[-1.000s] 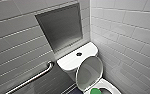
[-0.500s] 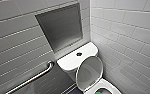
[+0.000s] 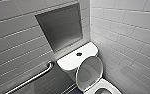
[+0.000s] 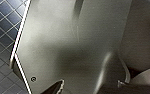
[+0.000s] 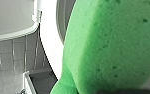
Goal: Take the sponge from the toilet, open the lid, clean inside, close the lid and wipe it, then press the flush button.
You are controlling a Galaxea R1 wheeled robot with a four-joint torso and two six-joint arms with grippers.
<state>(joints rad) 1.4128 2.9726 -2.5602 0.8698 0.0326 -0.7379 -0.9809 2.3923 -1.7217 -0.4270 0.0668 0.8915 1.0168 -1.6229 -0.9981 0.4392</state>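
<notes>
The white toilet [image 3: 73,62] stands in the corner, with a dark flush button [image 3: 79,54] on its tank top. The oval lid [image 3: 89,72] is raised and leans back against the tank, greyish underside facing out. The seat ring [image 3: 108,88] lies below it at the picture's bottom edge. In the right wrist view the bright green sponge [image 5: 111,50] sits very close to the camera, held in my right gripper, with the white toilet rim [image 5: 47,50] behind it. My left gripper [image 4: 89,86] is open and empty, in front of a grey panel [image 4: 66,45].
A metal grab bar [image 3: 33,77] runs along the grey tiled wall left of the toilet. A recessed grey panel [image 3: 59,25] sits above the tank. White tiles [image 3: 128,37] close the right side. Dark blue floor tiles [image 4: 3,30] lie beside the grey panel.
The green sponge seen at the bottom edge of the head view one second ago has moved down past that edge. The toilet and lid have not moved.
</notes>
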